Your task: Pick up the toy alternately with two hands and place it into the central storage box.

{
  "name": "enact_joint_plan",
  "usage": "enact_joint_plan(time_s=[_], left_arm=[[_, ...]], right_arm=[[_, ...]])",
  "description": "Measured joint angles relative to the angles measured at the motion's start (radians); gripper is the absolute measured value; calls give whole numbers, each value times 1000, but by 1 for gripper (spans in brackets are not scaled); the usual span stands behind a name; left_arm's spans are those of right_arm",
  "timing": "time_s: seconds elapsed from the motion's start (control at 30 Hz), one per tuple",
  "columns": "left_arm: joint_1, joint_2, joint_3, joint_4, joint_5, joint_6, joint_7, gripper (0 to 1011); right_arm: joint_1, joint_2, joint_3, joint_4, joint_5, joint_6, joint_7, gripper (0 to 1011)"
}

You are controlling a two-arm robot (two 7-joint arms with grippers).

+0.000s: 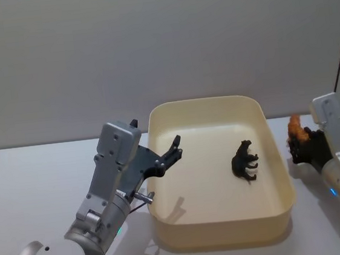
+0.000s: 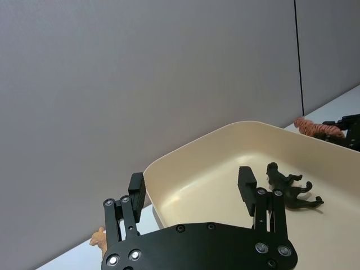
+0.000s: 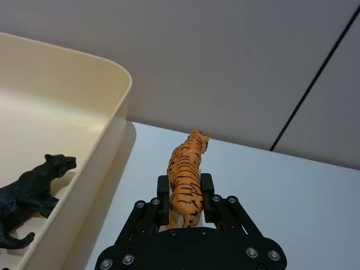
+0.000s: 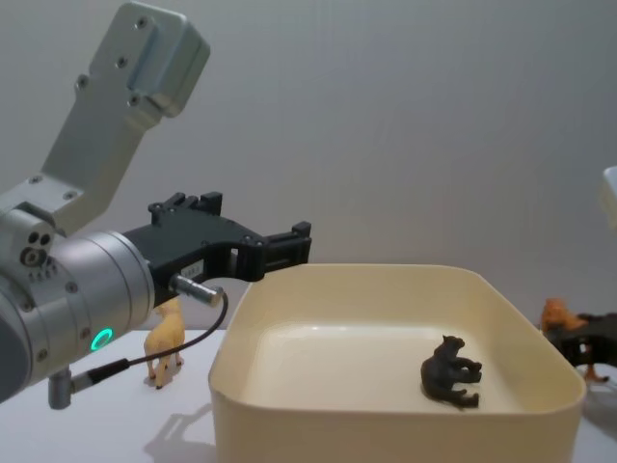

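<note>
The cream-yellow central storage box stands mid-table, with a black panther toy lying in its right half. Just right of the box, my right gripper is shut on an orange striped tiger toy; in the right wrist view the fingers press the tiger's flanks, low near the table. My left gripper hangs open and holds nothing above the box's left rim, its fingers spread wide. The panther also shows in the chest view.
A small tan animal figurine stands on the white table left of the box, behind my left arm. A grey wall runs close behind the table. Bare tabletop lies on both sides of the box.
</note>
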Motion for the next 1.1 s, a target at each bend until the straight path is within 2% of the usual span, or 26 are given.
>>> enact_joint_plan(time_s=[0.23, 0.37, 0.6, 0.87, 1.1], left_arm=[[0, 0, 0, 0, 0, 0, 0, 1001], [0, 0, 0, 0, 0, 0, 0, 1001], [0, 0, 0, 0, 0, 0, 0, 1001], [0, 0, 0, 0, 0, 0, 0, 1001], [0, 0, 0, 0, 0, 0, 0, 1001]], right_arm=[[-58, 31, 21, -120, 22, -3, 3, 306], [-91, 53, 35, -202, 42, -7, 28, 306], [-118, 76, 51, -298, 81, -8, 86, 306], [-110, 76, 50, -343, 117, 3, 169, 306], [-69, 49, 29, -322, 130, 17, 247, 306]])
